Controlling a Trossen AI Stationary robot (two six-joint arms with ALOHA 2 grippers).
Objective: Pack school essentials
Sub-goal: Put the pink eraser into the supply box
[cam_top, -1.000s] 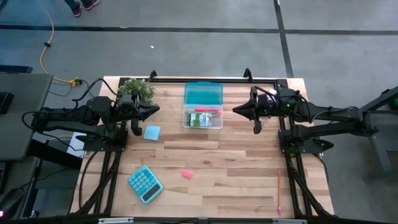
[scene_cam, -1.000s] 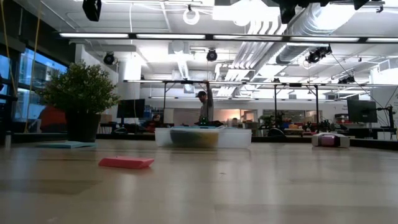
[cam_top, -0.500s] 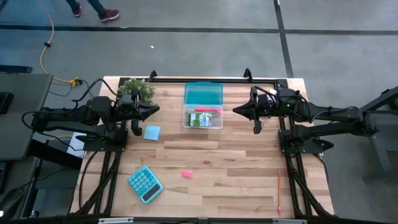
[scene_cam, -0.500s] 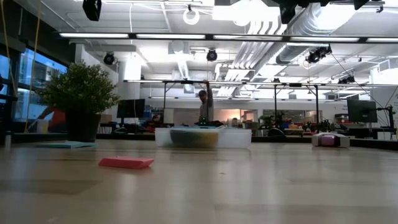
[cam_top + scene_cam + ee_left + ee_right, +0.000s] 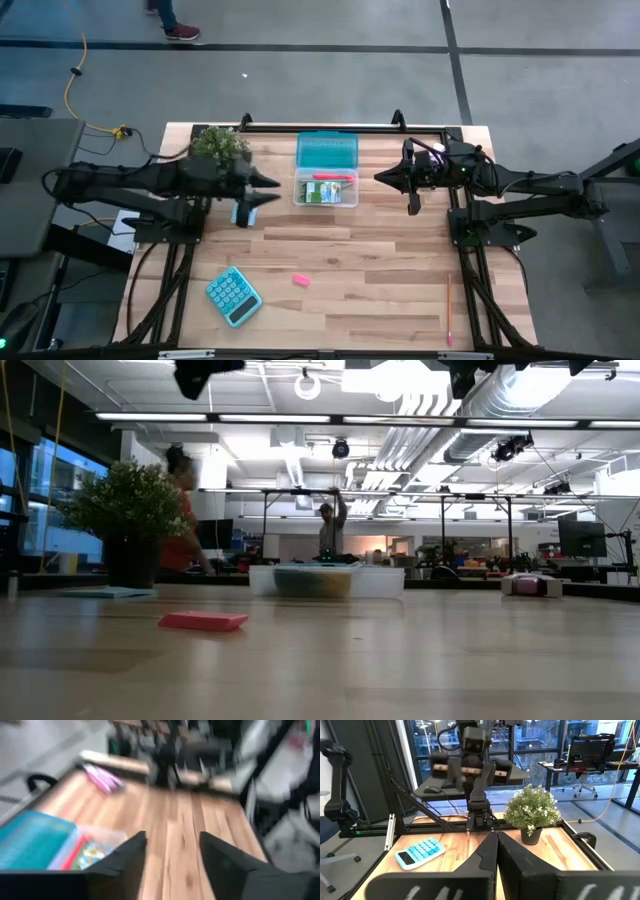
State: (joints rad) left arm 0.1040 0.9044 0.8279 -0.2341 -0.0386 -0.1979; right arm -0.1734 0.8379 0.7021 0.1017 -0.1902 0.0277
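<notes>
Over the light-blue note pad (image 5: 243,211), far-left of table, left gripper (image 5: 266,190) has just swung out w/ fingers parted, holding nothing, prob. first pick; right gripper (image 5: 383,178) waits shut, empty.

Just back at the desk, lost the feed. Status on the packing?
Left hand open, empty, above the note pad. Right hand shut, waiting right of the clear box. Eraser and pencil unpacked. Nothing blocking.
</notes>
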